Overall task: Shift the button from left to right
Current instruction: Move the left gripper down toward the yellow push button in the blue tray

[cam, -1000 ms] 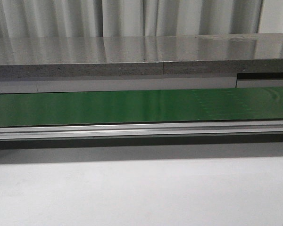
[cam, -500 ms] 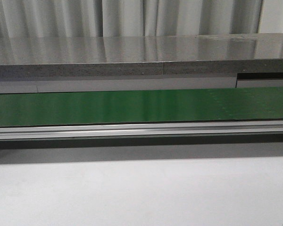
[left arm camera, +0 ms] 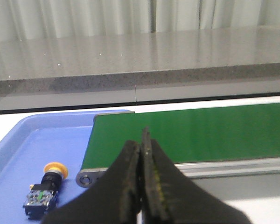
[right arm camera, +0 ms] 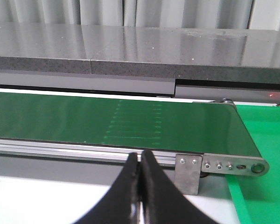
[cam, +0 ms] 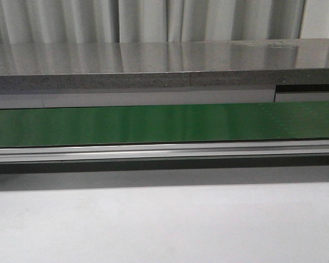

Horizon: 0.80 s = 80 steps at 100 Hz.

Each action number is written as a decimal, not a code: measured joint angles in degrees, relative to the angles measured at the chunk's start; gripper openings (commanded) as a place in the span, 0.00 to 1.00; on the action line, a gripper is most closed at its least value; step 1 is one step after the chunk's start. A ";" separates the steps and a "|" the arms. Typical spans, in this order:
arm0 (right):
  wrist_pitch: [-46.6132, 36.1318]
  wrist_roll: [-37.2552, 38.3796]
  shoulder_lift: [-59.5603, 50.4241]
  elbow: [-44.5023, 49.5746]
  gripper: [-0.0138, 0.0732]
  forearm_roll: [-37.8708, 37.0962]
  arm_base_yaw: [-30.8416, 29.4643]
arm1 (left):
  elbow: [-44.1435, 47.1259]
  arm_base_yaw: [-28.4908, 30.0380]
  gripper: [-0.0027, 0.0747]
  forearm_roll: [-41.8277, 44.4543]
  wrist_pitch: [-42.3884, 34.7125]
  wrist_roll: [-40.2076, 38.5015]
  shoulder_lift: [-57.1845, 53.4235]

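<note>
The button (left arm camera: 44, 189), with a yellow cap and a black body, lies on its side in a blue tray (left arm camera: 23, 149) at the left end of the green conveyor belt (left arm camera: 186, 133). It shows only in the left wrist view. My left gripper (left arm camera: 141, 142) is shut and empty, over the belt's near edge. My right gripper (right arm camera: 139, 158) is shut and empty, in front of the belt's rail near its right end. Neither gripper shows in the front view.
The green belt (cam: 164, 123) runs across the front view, with an aluminium rail (cam: 164, 150) in front and a grey stone counter (cam: 164, 66) behind. A green tray (right arm camera: 263, 196) lies past the belt's right end. A white table (cam: 164, 224) lies in front.
The faint marks on the belt's right part have drifted rightward across the front view. Nothing else differs.
</note>
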 measured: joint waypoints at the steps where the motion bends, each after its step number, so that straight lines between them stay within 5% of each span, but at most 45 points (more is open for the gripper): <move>1: 0.00 0.00 0.00 0.00 0.08 0.00 0.00 | -0.60 0.00 0.01 -0.33 0.13 0.00 0.26; 50: 0.00 0.00 0.00 0.00 0.08 0.00 0.00 | -31.03 0.00 0.01 -2.22 31.28 0.00 25.85; 80: 0.00 0.00 0.00 0.00 0.08 0.00 0.00 | -35.73 0.00 0.01 -4.35 41.43 0.00 38.31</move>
